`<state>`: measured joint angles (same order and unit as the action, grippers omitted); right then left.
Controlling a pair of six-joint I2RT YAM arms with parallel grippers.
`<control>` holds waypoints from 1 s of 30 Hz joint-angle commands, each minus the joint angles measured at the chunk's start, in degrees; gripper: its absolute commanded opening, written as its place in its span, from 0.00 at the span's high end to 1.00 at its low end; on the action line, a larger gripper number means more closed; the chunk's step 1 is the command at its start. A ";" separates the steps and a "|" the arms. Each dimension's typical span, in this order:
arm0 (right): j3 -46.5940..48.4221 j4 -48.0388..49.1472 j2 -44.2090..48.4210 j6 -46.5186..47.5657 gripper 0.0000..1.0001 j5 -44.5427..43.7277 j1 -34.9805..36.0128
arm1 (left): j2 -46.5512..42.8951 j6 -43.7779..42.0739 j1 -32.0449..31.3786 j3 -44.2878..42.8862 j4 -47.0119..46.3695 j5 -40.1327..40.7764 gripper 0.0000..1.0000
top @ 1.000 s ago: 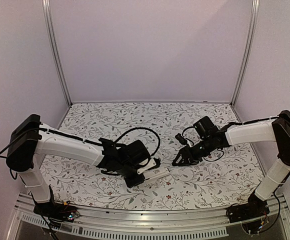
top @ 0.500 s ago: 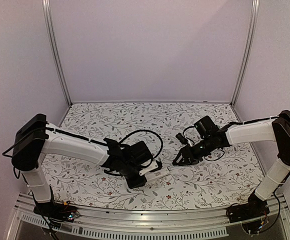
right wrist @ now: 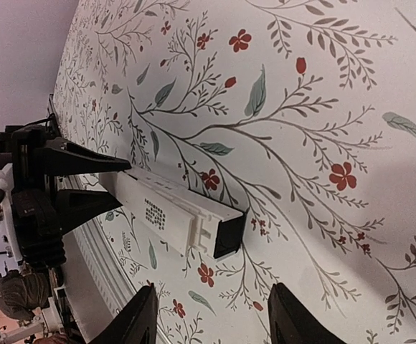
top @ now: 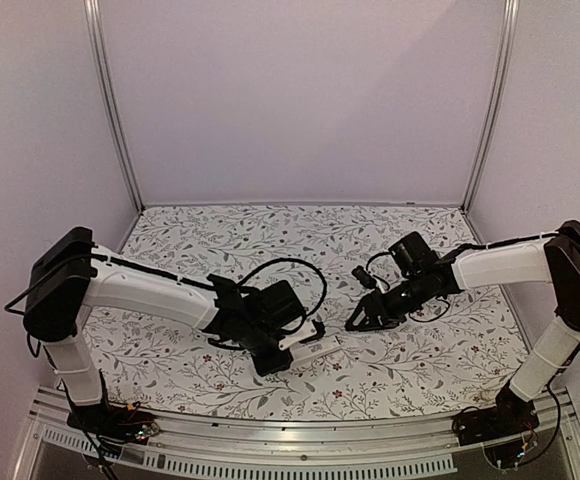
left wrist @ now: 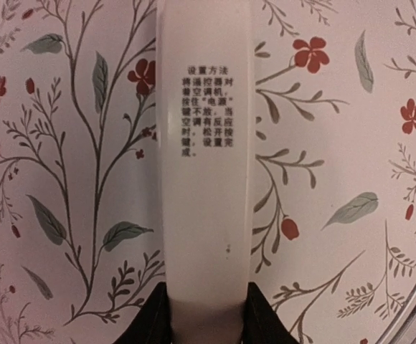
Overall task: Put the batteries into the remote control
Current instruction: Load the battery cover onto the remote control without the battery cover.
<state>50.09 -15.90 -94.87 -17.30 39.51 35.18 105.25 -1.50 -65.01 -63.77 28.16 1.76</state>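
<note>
Table is covered w/ a matte pale cloth printed w/ thin grey-green sprigs and small red flowers. The walls are plain, w/ metal posts at the back corners.

L arm has glossy white shells and black joints, w/ a black cable looped over the wrist. L gripper is clamped on the remote control. Its black wedge-shaped fingers press the two long sides at one end.

The remote is a long, slim bar of smooth white plastic w/ rounded edges. A small block of black printed characters sits on the upward face. From the R wrist view the free end is closed: a dark square cap w/ white ribs just behind it.

It lies low at front-centre of the table, sticking out from the L gripper toward the right. Can't tell if it rests on the cloth or sits just above it.

R arm has the same white and black build. R gripper is spread, w/ only cloth showing btw its dark fingers. It hangs near the remote's free end, apart from it, and that end points at the gap.
</note>
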 commanded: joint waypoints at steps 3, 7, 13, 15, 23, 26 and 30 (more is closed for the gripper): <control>-1.60 -0.71 3.18 1.34 0.45 -1.35 -1.11 | 0.96 -5.05 1.47 -0.91 0.19 -2.86 0.72; -2.16 -0.71 4.76 1.51 0.43 -1.43 -1.29 | 1.92 -6.14 1.56 -2.25 1.76 -3.62 0.67; -2.14 -1.82 7.80 2.52 0.40 -3.55 -1.31 | 1.79 -6.02 1.64 -3.93 3.19 -2.59 0.52; -2.23 -2.22 9.02 2.83 0.40 -4.68 -1.27 | 0.69 -6.11 1.64 -4.35 3.32 -2.11 0.48; -1.33 -3.78 14.74 4.77 0.34 -10.00 -1.32 | -9.44 -5.45 2.03 -5.40 4.21 2.27 0.06; -0.11 -4.06 17.63 5.96 0.23 -10.64 -1.29 | -15.69 -4.07 2.74 -3.68 2.97 5.24 0.01; 2.65 -4.69 20.82 8.41 0.02 -11.80 0.32 | -26.45 0.43 4.72 1.79 -3.02 8.25 0.01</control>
<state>49.28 -19.68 -77.36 -12.10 30.28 34.24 87.33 -5.50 -62.72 -66.54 30.30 5.43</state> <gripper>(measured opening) 0.913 0.995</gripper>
